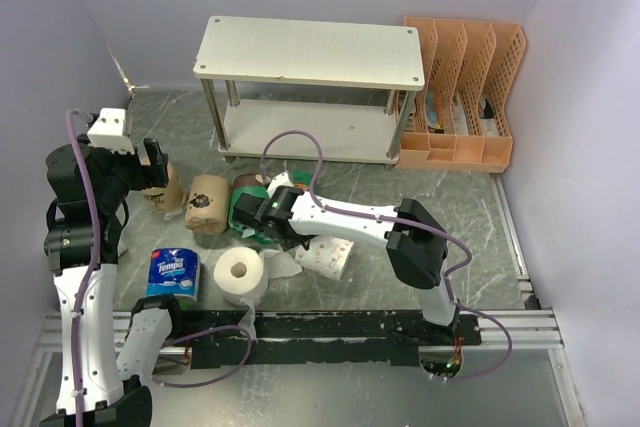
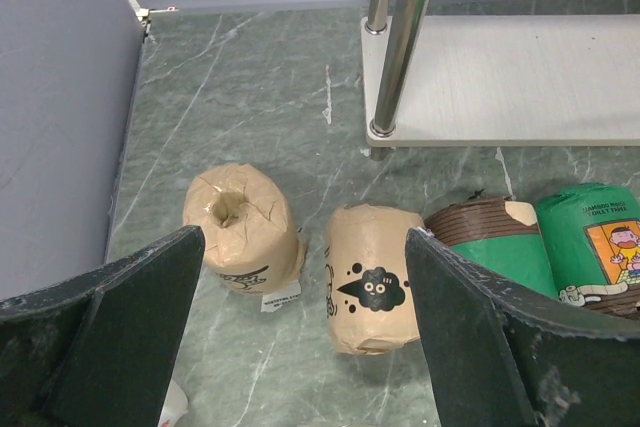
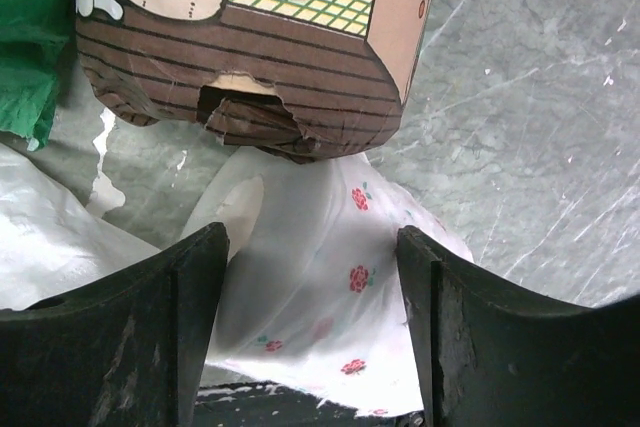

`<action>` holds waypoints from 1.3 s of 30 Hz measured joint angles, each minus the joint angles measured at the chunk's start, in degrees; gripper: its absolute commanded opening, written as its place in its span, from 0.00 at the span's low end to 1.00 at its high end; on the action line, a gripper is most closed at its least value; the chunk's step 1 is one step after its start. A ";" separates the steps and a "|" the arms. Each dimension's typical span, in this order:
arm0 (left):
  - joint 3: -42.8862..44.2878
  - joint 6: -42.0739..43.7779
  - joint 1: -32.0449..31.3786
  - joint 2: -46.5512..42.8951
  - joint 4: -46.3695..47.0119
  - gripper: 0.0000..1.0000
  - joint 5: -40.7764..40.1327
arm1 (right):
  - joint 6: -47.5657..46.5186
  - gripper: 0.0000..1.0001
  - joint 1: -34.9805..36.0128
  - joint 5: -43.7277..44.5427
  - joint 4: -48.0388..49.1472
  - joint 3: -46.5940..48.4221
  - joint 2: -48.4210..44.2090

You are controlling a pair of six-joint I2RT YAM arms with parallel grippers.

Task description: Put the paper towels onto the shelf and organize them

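0 of 7 paper towel rolls (image 1: 207, 203) on the off-white 2-tier metal-legged shelf (image 1: 310, 52), all on the grey table (image 1: 470, 217); left gripper (image 2: 305, 239) wide open, empty; right gripper (image 3: 310, 237) open astride the flowered white roll (image 3: 330, 287), gripping nothing.

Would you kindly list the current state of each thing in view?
shelf: no rolls on it
left gripper: open, holding nothing
floral roll: lying on its side
right gripper: open, astride the floral roll
green roll: wrap torn at the brown end
tan rolls: wrapped, off the shelf
Tempo roll: lying on its side, wrapped
plain white roll: upright, unwrapped
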 measured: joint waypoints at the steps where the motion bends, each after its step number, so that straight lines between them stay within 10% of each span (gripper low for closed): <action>1: -0.04 0.00 0.00 0.00 0.04 0.94 0.00 | -0.02 0.60 0.00 -0.11 -0.33 0.00 0.00; 10: -0.31 0.02 0.00 -0.04 0.15 0.94 0.02 | -1.57 0.01 -0.11 -0.13 0.81 -0.48 0.00; 19: -0.31 0.02 0.00 -0.04 0.15 0.94 0.02 | -3.17 0.00 -1.95 -2.49 5.81 -7.45 -6.73; 39: -0.31 0.24 -0.11 -0.04 0.15 0.94 0.07 | 4.72 0.00 -13.66 2.67 36.76 -42.45 -56.02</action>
